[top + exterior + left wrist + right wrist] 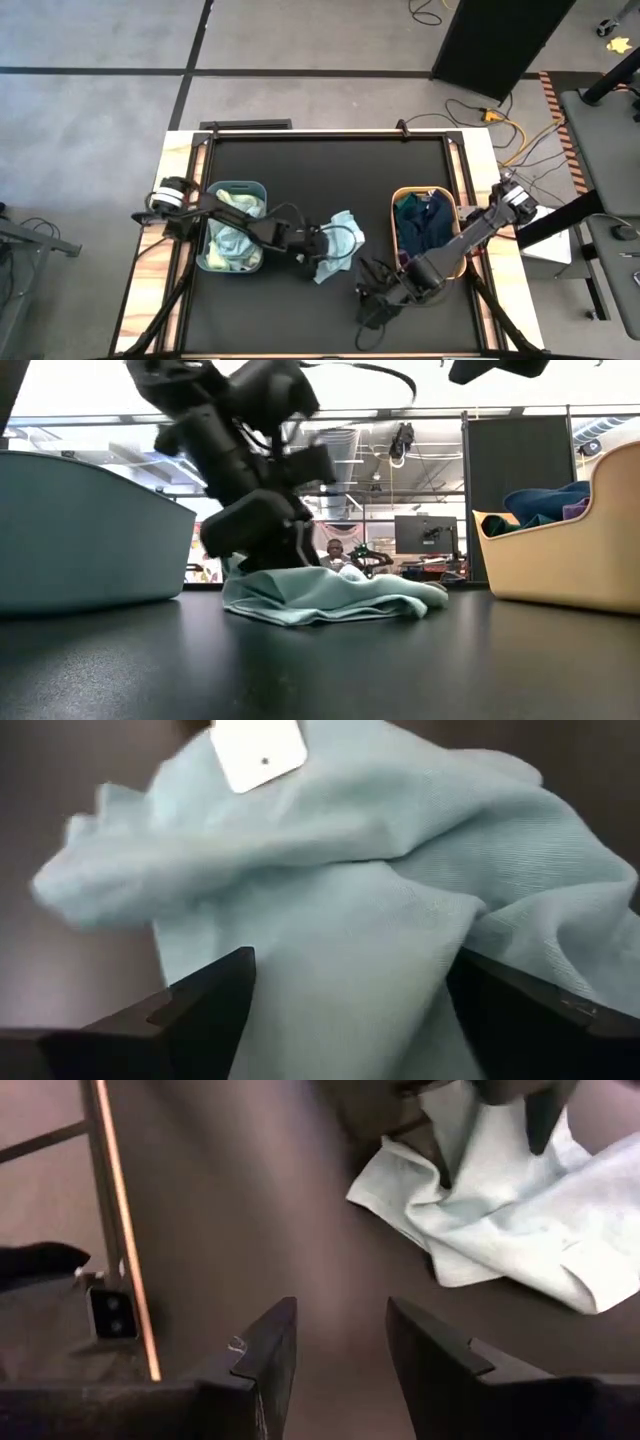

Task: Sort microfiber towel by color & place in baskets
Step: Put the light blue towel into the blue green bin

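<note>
A light blue-grey towel (342,245) lies crumpled on the black table between the two baskets, and it also shows in the low view (330,595). My left gripper (318,250) is open and reaches down onto the towel's left part (285,555). In the left wrist view its fingers stand on either side of a raised fold (350,890) below a white tag (260,755). My right gripper (372,300) is open and empty above the table near the front edge (340,1345). It faces the towel (510,1210). My left gripper comes at the towel from above, slanting from the table's left, with its open fingers (215,1005) astride a bunched fold (340,980). The towel lies on the table. I cannot tell whether the fingertips touch the cloth.
A grey-blue basket (232,186) at the left holds pale yellow-green and light blue towels (235,230). An orange-tan basket (395,215) at the right holds dark teal, navy and purple towels (425,225). Bare black table lies in front of and behind the towel.
</note>
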`<state>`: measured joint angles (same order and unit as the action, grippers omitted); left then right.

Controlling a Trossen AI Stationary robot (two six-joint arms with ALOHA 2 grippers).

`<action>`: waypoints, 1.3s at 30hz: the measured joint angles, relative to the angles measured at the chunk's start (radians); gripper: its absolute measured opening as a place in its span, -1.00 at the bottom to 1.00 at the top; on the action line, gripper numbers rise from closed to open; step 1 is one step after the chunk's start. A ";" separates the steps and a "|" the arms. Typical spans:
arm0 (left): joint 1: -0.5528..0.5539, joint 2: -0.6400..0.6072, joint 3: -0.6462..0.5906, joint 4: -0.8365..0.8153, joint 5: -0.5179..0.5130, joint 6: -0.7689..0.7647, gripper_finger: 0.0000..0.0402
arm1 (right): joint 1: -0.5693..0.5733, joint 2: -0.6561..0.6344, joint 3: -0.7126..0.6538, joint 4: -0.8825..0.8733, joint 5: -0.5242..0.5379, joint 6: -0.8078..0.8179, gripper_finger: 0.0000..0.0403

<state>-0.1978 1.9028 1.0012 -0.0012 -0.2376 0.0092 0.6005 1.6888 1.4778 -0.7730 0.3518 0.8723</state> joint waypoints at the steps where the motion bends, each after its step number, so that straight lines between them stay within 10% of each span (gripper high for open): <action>1: 0.009 0.018 0.031 -0.037 0.034 -0.008 0.56 | 0.007 0.003 0.000 0.000 0.001 0.001 -0.28; 8: 0.048 0.126 0.151 -0.167 0.187 -0.055 0.21 | 0.036 0.014 -0.001 -0.009 0.008 -0.004 -0.32; 16: 0.047 0.082 0.159 -0.207 0.174 0.000 -0.90 | 0.072 0.013 -0.001 -0.018 0.009 -0.008 -0.38; 30: -0.115 -0.387 0.139 -0.576 -0.162 -0.066 -0.96 | 0.095 0.012 -0.004 -0.015 0.027 0.059 -0.47; 39: -0.207 -0.755 0.132 -1.265 -0.367 -0.659 -0.96 | 0.095 0.012 -0.006 -0.014 0.092 0.084 -0.53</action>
<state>-0.4052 1.1474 1.1329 -1.2662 -0.6043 -0.6502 0.6960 1.7012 1.4719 -0.7872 0.4433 0.9561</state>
